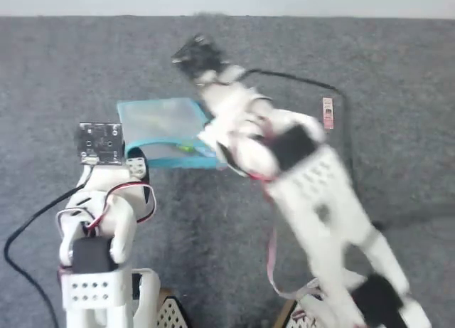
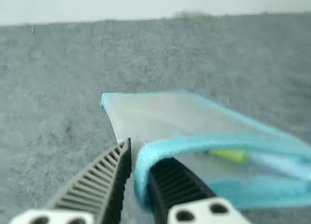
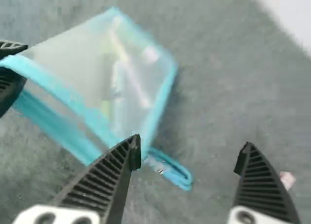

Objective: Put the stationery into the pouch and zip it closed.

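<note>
Pouch (image 1: pixel 160 122) laid on grey carpet (image 1: pixel 398 72), pens (image 3: pixel 121 73) seen inside | blue rim pinched at one corner by nearly closed left gripper (image 2: pixel 137 153) | right gripper (image 3: pixel 192 145) spread wide, empty, over zip pull (image 3: pixel 170 168) | rim to be kept taut while pull is gripped squarely | open carpet all round; small pink-white item (image 1: pixel 328 113) left well apart, possibly stationery not yet packed.

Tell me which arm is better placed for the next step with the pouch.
Right, likely: the right claw hangs open by the pouch, while the left claw is shut on its blue rim.
</note>
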